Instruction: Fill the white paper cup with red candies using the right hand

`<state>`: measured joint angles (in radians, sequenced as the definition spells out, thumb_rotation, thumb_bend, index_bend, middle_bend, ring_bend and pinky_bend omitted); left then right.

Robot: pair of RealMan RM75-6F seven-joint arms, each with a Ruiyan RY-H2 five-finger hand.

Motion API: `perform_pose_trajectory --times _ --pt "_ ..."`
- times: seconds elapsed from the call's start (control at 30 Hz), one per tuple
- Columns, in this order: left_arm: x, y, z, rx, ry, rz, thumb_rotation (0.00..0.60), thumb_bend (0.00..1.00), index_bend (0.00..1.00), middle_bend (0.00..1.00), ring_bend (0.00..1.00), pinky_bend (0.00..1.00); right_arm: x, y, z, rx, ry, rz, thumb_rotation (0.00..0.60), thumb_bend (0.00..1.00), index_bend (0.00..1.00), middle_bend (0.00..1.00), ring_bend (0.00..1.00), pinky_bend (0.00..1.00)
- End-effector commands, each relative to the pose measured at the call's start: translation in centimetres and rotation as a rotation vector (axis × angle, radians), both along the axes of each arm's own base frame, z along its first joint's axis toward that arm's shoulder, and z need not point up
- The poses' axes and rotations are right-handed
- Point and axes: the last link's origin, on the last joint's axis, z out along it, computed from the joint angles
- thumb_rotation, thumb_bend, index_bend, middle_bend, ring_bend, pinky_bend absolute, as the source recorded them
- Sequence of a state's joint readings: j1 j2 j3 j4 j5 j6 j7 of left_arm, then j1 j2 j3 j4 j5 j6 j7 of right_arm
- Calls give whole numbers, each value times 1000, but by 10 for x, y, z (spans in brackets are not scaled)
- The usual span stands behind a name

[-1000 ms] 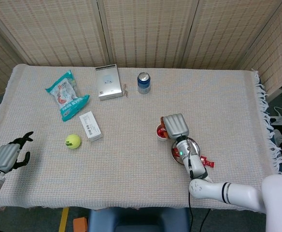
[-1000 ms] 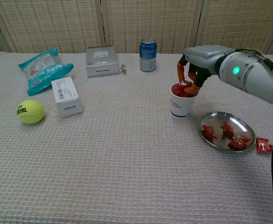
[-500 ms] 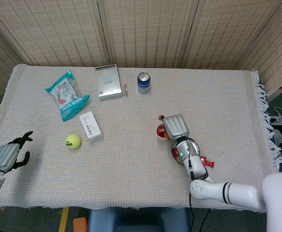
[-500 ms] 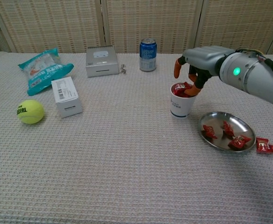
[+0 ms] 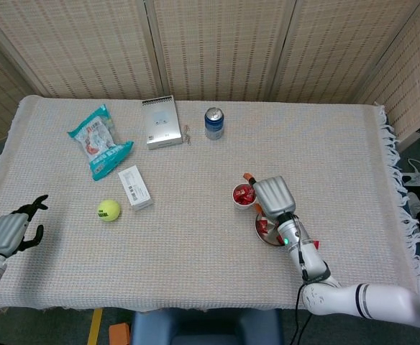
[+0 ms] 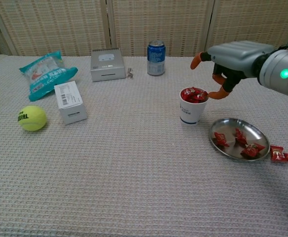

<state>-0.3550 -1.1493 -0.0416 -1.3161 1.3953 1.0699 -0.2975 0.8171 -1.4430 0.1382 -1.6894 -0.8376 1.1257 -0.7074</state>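
Cup of white paper stands upright on the tabletop, right of centre, and red candies are heaped to its rim — some poke above it. By that measure the filling looks close to finished, though more candy is on hand.

Just right of the cup, and slightly nearer the robot, lies a shallow metal dish holding a few wrapped red candies. A couple more candies lie on the cloth beside the dish, at the frame's right edge.

The right hand hovers above and just right of the cup, clear of it. Its orange-tipped fingers are spread and loosely curled, with nothing between them. From overhead, the hand sits between the cup and the dish, covering part of the dish.

What is left, at a guess: either one or two more trips to the dish, if the cup can take more without spilling, or simply drawing the hand away. The heap already stands proud, so added candies could slide off.

The left hand hovers over the tabletop's near left corner, fingers apart and holding nothing.

Elsewhere on the cloth — well apart from the cup — are a blue can, a grey box, a teal snack bag, a small white box and a tennis ball.
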Motion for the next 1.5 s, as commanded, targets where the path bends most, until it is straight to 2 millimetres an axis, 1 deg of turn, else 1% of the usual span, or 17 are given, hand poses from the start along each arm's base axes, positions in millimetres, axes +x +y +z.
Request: perform_pose_trajectory --times 0.03,0.17,0.27,0.3,0.43,0.53,0.57,0.6,0.77,0.9,1.2,1.5 --pt "0 0 -1 -4 3 -1 600 608 0 208 184 322 -37 31 20 1 39 -22 600 240 264 837 828 1000" --pt "2 -1 -4 -10 8 -9 600 608 0 208 183 322 -76 53 32 -4 99 -77 600 240 284 837 822 1000" --pt "3 -2 -5 -8 10 -13 600 608 0 208 183 323 -102 66 34 11 113 -124 600 239 308 837 820 1000" --pt "3 -2 -5 -8 11 -14 600 608 0 208 183 322 -109 70 34 19 115 -135 600 239 316 837 820 1000" --pt "3 -2 -5 -8 13 -14 600 607 0 209 184 322 -115 73 34 29 112 -144 600 240 337 837 820 1000" --pt "3 -1 -6 -10 13 -9 600 607 0 209 184 324 -136 83 34 58 92 -195 600 239 367 837 820 1000" --pt "2 -1 -6 -11 14 -7 600 607 0 209 184 324 -148 89 32 84 110 -224 600 240 370 837 820 1000" --pt "2 -1 -6 -12 14 -6 600 607 0 209 184 324 -153 91 30 94 121 -231 600 240 372 837 820 1000" --pt "3 -2 -6 -11 15 -7 600 606 0 209 184 324 -165 95 25 108 133 -251 600 239 393 837 820 1000" --pt "3 -1 -6 -11 15 -7 600 606 0 209 184 323 -170 99 23 115 141 -261 600 240 394 837 820 1000" --pt "3 -1 -6 -10 16 -8 600 607 0 210 185 325 -169 97 16 89 123 -235 600 239 425 837 826 1000" --pt "2 -2 -4 -4 16 -8 600 608 0 212 192 330 -167 92 6 102 122 -230 600 239 450 837 834 1000"
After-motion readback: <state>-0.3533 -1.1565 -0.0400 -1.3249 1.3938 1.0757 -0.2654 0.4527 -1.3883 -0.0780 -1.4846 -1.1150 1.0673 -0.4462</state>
